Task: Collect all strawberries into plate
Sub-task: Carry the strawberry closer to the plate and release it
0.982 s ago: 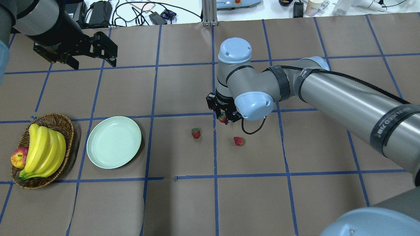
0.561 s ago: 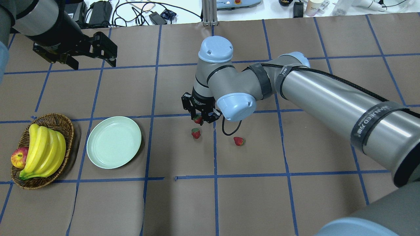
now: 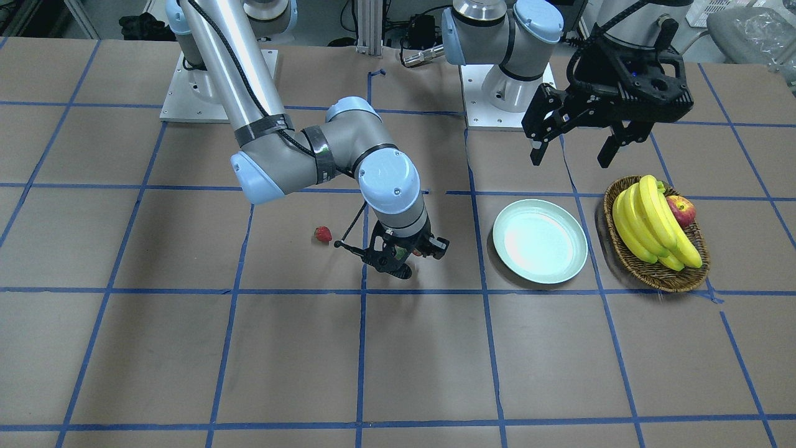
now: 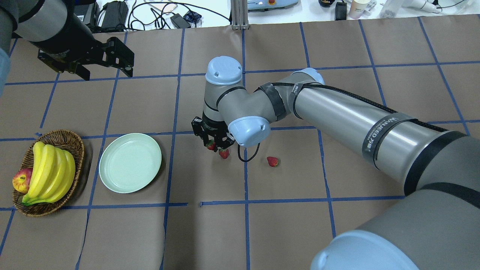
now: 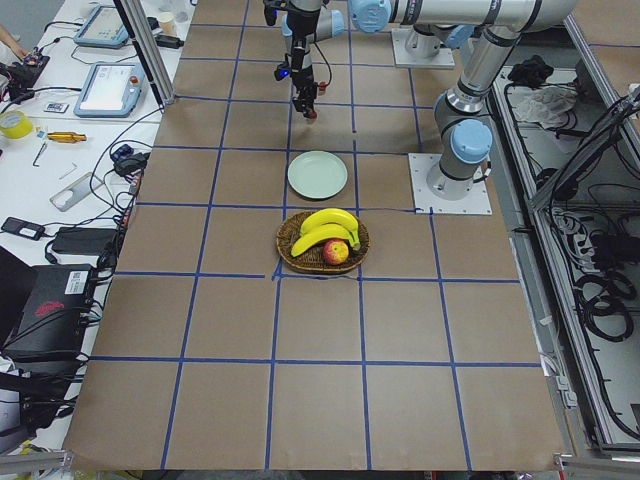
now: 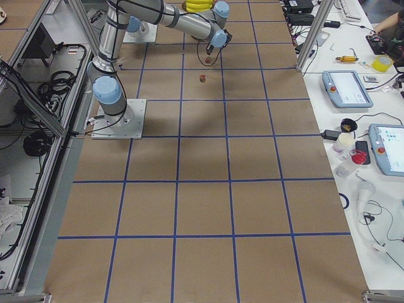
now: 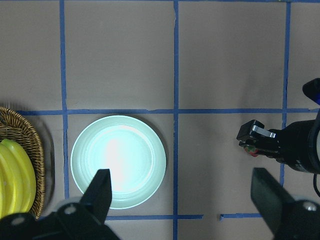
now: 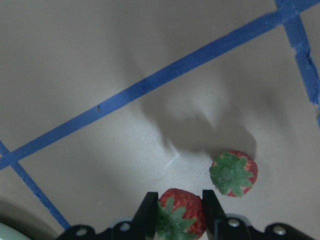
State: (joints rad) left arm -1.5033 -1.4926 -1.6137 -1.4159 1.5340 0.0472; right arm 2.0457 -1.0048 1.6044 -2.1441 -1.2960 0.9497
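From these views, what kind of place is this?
Most likely a robotics lab workcell: the table is papered brown with a blue tape grid, teach pendants sit on a side bench, and cables clutter the far edge.

A strawberry [image 4: 210, 145] is gripped by the right gripper [image 4: 214, 144], near the middle of the table [image 4: 210, 232]. A second strawberry [image 4: 224, 153] is seen lying just beside it, and a third strawberry [image 4: 272, 161] is found further right. The plate [image 4: 130, 162] is set well to the left, next to a basket [image 4: 71, 139] filled with bananas [image 4: 50, 170] and an apple [image 4: 21, 180]. The left gripper [image 4: 106, 72] is held spread wide at the far left.
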